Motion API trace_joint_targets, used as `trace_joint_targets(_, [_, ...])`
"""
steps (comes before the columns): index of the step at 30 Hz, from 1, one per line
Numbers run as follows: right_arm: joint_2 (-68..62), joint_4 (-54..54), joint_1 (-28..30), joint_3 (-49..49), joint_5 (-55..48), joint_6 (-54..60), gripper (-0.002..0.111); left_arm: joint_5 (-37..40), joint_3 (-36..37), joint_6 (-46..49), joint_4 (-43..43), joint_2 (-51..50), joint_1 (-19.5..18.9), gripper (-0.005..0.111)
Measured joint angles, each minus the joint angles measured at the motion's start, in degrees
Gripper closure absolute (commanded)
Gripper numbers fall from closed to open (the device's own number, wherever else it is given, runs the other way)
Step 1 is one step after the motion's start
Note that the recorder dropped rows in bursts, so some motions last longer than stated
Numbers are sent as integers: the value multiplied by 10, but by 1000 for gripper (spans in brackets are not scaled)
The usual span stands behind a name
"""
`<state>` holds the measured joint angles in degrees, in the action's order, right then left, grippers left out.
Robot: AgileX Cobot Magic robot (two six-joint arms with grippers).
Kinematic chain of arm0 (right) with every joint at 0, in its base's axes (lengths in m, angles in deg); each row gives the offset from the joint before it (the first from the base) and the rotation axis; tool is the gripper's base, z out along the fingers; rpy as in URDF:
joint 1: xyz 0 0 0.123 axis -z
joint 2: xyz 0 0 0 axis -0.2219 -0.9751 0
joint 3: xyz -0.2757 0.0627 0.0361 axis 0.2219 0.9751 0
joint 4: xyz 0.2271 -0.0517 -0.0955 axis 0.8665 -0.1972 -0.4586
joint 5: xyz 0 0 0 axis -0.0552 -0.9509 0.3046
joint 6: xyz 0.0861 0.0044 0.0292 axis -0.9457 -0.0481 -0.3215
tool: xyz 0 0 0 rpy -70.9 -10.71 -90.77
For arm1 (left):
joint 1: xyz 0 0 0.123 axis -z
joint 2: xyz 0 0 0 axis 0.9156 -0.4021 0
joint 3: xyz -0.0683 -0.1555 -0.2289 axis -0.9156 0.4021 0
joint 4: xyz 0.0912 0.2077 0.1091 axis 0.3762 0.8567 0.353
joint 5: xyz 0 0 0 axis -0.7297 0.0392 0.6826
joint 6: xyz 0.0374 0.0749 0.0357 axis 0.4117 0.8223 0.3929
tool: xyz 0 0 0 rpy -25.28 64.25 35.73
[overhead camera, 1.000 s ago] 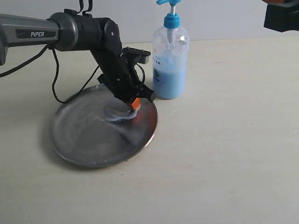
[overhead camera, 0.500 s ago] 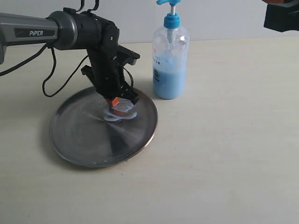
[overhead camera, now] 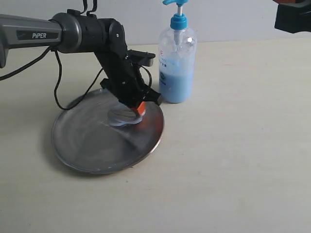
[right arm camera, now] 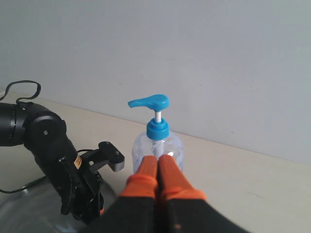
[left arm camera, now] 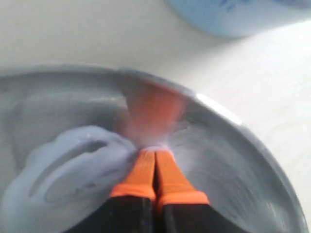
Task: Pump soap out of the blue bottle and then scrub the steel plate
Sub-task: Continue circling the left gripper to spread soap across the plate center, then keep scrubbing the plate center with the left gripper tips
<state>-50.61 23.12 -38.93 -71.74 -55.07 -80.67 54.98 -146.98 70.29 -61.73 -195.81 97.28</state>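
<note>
The steel plate (overhead camera: pixel 87 141) lies on the table left of the blue bottle (overhead camera: pixel 177 68), which stands upright with its pump head up. A pale blue soap smear (overhead camera: pixel 121 118) sits on the plate's right part. My left gripper (overhead camera: pixel 138 110) is shut, its orange tips pressed onto the plate at the soap's right edge. The left wrist view shows the shut orange fingers (left arm camera: pixel 143 172) touching the plate (left arm camera: pixel 243 165) beside the soap (left arm camera: pixel 68 170). My right gripper (right arm camera: pixel 158 160) is shut and empty, held high in the air in front of the bottle (right arm camera: pixel 158 141).
A black cable (overhead camera: pixel 58 82) loops from the left arm down to its gripper, over the plate's edge. Part of the right arm (overhead camera: pixel 291 17) shows at the top right corner. Bare table lies right of the bottle and in front of the plate.
The left gripper swung right across the soap, back to about where it was a second ago, after a stroke to the left. Bottle, plate and right gripper stayed put.
</note>
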Motion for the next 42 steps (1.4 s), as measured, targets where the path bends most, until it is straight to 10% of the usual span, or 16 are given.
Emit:
trace_joint_targets(17, [0,0,0,0,0,0,108,30,0,-80,179,1,-1,107])
trace_joint_targets(33, [0,0,0,0,0,0,108,-6,0,20,-22,0,5,107])
trace_joint_targets(42, [0,0,0,0,0,0,108,8,0,-88,177,0,5,107])
